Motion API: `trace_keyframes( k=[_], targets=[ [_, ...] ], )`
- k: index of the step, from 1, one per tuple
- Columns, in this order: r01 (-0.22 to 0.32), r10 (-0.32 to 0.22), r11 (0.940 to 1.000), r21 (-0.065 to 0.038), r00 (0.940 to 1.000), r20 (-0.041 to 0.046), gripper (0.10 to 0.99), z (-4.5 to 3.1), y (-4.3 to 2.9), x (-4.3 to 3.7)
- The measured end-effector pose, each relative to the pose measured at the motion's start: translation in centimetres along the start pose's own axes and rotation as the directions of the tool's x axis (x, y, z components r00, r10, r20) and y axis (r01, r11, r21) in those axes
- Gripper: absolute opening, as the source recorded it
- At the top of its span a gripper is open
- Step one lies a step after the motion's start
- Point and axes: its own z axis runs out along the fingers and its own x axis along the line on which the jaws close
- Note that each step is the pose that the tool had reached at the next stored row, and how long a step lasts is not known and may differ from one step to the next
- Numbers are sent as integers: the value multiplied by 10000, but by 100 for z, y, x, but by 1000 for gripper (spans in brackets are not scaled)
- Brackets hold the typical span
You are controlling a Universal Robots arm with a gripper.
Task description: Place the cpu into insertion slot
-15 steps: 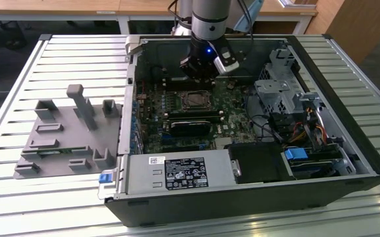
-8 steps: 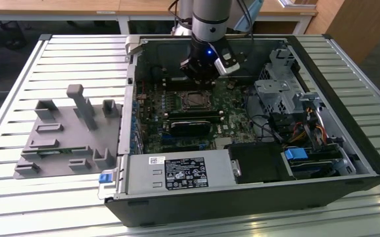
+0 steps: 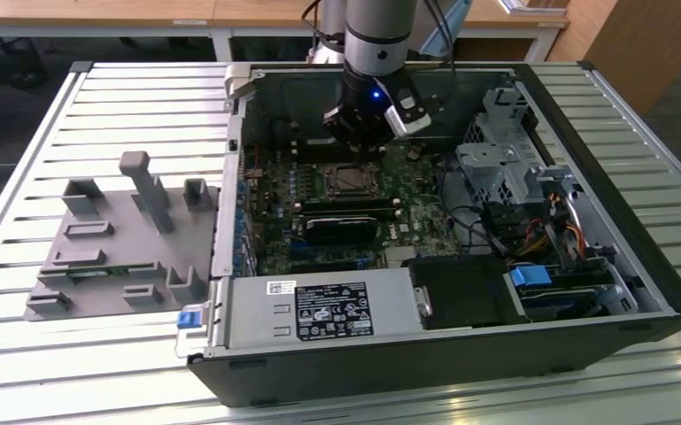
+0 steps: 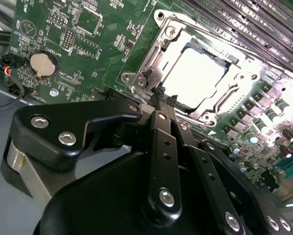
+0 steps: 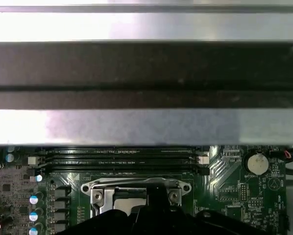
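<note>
One job, apparently mostly done. Exterior view: gripper [image 3: 361, 142] hangs inside the computer case [image 3: 623, 292], just above the insertion slot [image 3: 347, 179]; black card [image 3: 340, 228] and memory slots [image 3: 343, 205] sit beside it, nothing blocking. Second wrist view: cpu [image 4: 193, 77] lies flat within the slot's metal frame [image 4: 151, 51]; fingertips pinched together, grasping nothing. First wrist view: coin battery [image 5: 257, 163] well apart from the slot.
</note>
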Motion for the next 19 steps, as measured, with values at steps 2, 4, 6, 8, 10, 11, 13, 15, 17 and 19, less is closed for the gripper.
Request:
trace_keyframes(
  k=[2, 4, 6, 8, 10, 11, 13, 15, 17, 19],
  targets=[
    [2, -2, 10000, -6, 10000, 1, 106, -39, 2, -1],
    [2, -2, 10000, -8, 10000, 2, 106, -94, 5, -2],
    [2, -2, 10000, -5, 10000, 1, 106, -167, 9, -3],
    [2, -2, 10000, -5, 10000, 0, 106, -233, 13, -3],
    [4, -4, 10000, -9, 10000, 1, 106, -248, 10, -5],
    [3, -3, 10000, -10, 10000, 1, 106, -249, 3, -5],
    [2, -2, 10000, -13, 10000, -1, 106, -251, -24, -5],
    [1, -1, 10000, -14, 10000, 0, 106, -253, -65, -6],
    [2, -2, 10000, -14, 10000, 1, 106, -256, -123, -8],
    [1, -1, 10000, -12, 10000, 0, 106, -260, -190, -10]
  ],
)
